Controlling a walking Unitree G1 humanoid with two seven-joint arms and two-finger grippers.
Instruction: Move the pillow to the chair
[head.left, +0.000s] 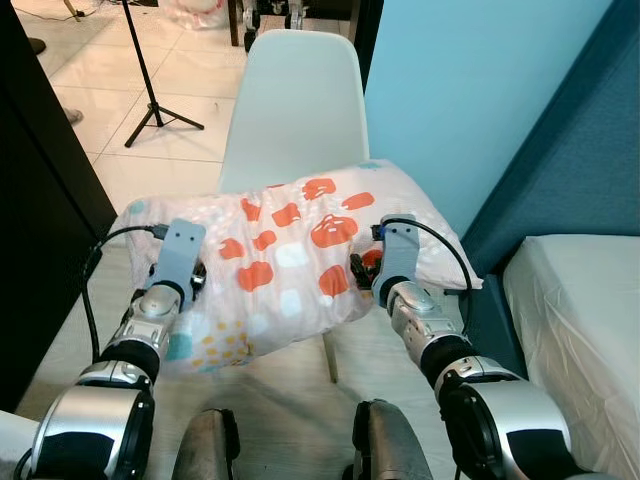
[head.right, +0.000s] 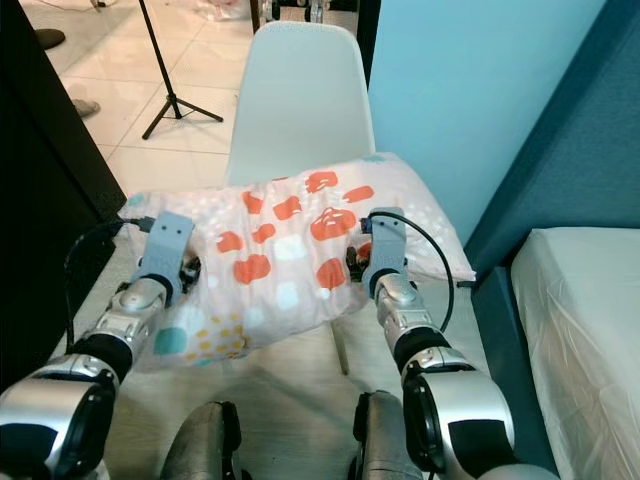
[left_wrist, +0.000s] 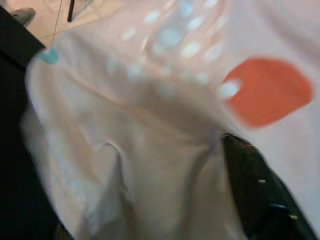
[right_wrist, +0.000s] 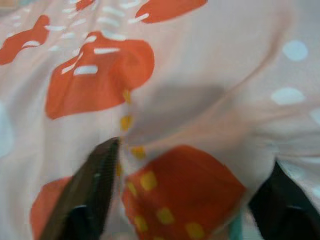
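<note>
Looking down, head views: the pillow (head.left: 290, 260), pale pink with orange and light-blue patches, lay across the seat of the white chair (head.left: 295, 105), overhanging it on both sides and towards the robot.
Left arm: the left gripper (head.left: 190, 272) was pressed into the pillow's left end, fabric bunched round it.
Right arm: the right gripper (head.left: 366, 266) was dug into the pillow's right half, near an orange patch.
Surroundings: a bed (head.left: 580, 330) with a white sheet stood at the right, a light-blue wall panel (head.left: 470, 90) behind it, a black tripod stand (head.left: 150, 90) on the tiled floor (head.left: 90, 90) at the left, a dark cabinet (head.left: 40, 200) along the left edge.
Left wrist view: blurred pillow cloth was gathered in folds against one black finger (left_wrist: 255, 195); the other finger was hidden.
Right wrist view: both black fingers (right_wrist: 85, 195) stood wide apart with pillow cloth between them, an orange patch with yellow dots in the gap.
</note>
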